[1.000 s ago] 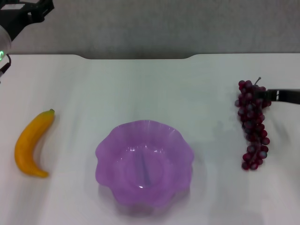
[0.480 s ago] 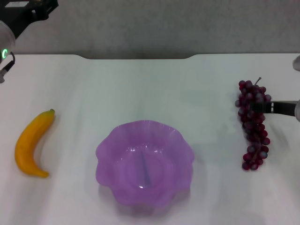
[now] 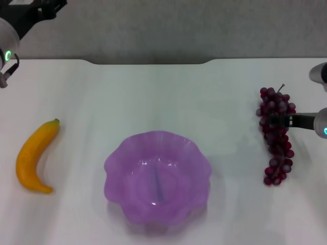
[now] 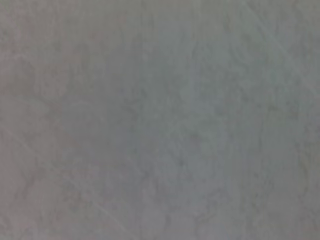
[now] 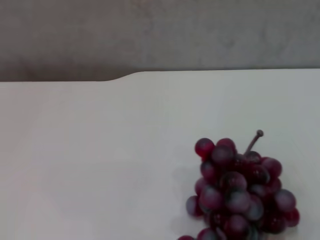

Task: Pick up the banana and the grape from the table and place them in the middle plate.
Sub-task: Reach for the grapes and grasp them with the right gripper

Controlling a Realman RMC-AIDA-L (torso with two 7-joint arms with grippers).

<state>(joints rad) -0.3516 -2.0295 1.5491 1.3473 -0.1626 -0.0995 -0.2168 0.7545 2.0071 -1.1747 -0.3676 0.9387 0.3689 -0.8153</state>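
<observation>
The banana (image 3: 34, 155) lies on the white table (image 3: 168, 97) at the left. The purple scalloped plate (image 3: 115, 158) sits at the front middle and holds nothing. The grape bunch (image 3: 276, 135) lies on the table at the right, stem toward the far edge. My right gripper (image 3: 284, 121) reaches in from the right edge, its dark tip over the upper middle of the bunch. The right wrist view shows the top of the bunch (image 5: 240, 192) and its stem. My left arm (image 3: 20, 15) is up at the far left corner, well away from the banana.
The table's far edge has a shallow notch (image 3: 148, 62), with a grey wall (image 3: 168, 25) behind it. Bare tabletop lies between the plate and each fruit. The left wrist view shows only a plain grey surface (image 4: 160, 120).
My right gripper has moved nearer along the grape bunch, from its top to its upper middle, and more of the arm shows at the right edge. The left arm shifted slightly right.
</observation>
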